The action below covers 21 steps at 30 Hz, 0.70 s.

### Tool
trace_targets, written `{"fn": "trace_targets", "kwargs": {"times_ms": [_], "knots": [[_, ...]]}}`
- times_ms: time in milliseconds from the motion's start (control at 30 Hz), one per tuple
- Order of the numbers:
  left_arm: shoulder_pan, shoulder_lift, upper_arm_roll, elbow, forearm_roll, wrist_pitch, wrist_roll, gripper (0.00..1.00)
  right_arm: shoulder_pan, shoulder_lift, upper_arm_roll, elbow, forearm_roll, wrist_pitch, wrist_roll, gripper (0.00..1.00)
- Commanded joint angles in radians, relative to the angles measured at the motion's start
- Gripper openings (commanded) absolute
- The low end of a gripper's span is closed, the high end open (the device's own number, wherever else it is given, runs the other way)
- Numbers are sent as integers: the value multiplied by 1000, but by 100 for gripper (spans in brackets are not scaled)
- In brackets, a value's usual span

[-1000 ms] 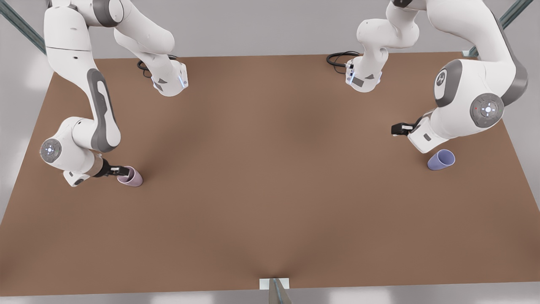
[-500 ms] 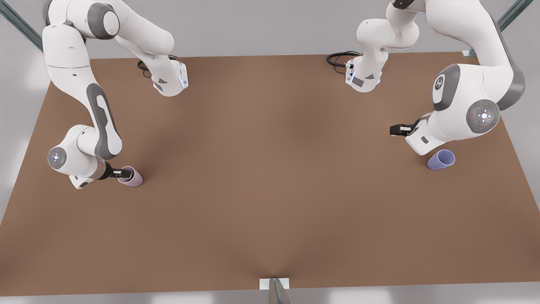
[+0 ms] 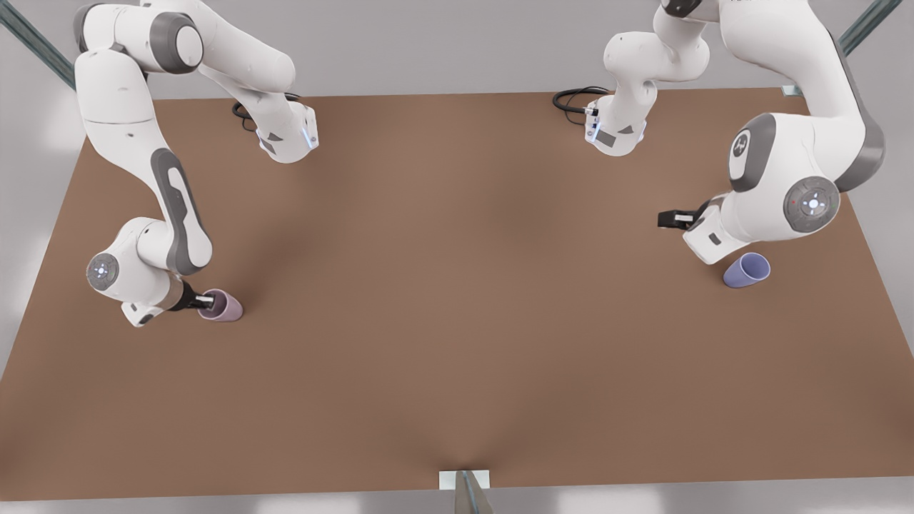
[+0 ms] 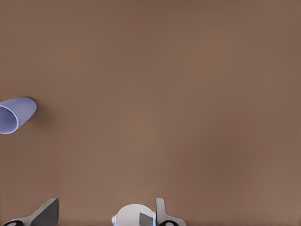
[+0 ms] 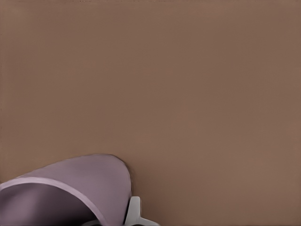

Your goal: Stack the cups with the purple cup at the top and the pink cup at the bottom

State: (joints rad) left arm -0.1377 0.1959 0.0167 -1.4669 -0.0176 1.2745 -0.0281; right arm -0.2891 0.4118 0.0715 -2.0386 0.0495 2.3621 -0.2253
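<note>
Right gripper [image 3: 208,303], lower left of the front view: fingers at the rim of the pink cup [image 3: 223,307], one apparently inside; whether they had closed on the wall could not be told. Cup stood on the brown table [image 3: 457,321].

Left gripper [image 3: 668,219], right side of the front view: above the table, near but apart from the purple cup [image 3: 746,270], carrying nothing; finger spacing could not be told.

Risk, judged: a thin rim pinch might let the pink cup swing or slip when lifted; a closing finger could also tip it over.

Views: the right wrist view showed the pink cup [image 5: 70,193] close up, its dark interior towards the camera; the front view alone showed both cups well apart. The left wrist view put the purple cup [image 4: 16,114] at its edge.
</note>
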Motion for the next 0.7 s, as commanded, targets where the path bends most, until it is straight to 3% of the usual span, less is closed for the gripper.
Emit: {"fn": "trace_targets", "kwargs": {"times_ms": [0, 67, 167, 267, 367, 433, 500, 600, 667], "knots": [[0, 2, 0, 0, 5, -3, -3, 100, 21, -2, 2, 8, -8, -1, 53, 21], [1, 2, 0, 0, 8, -1, -1, 100, 60, 1, 8, 69, -8, -76, 108, 21], [1, -3, 5, 13, 5, 20, 4, 100, 212, 2, 8, 256, -7, -337, 352, 21], [1, -4, 5, 13, 8, 20, 7, 100, 349, 9, 8, 317, -3, -357, 544, 21], [1, -6, 5, 13, 4, 19, 5, 100, 510, 85, 8, 544, 3, -501, 794, 21], [1, -6, 5, 13, 5, 20, 7, 100, 576, 130, 10, 620, 87, -495, 914, 21], [1, -6, 6, 14, 7, 19, 7, 100, 679, 251, 14, 833, 92, -501, 1079, 21], [1, 10, 5, 20, 1, 43, 10, 100, 696, 375, 123, 1035, 113, -480, 1236, 21], [1, 14, 6, 26, -1, 80, 11, 100, 789, 443, 119, 1106, 109, -350, 1344, 21]]}}
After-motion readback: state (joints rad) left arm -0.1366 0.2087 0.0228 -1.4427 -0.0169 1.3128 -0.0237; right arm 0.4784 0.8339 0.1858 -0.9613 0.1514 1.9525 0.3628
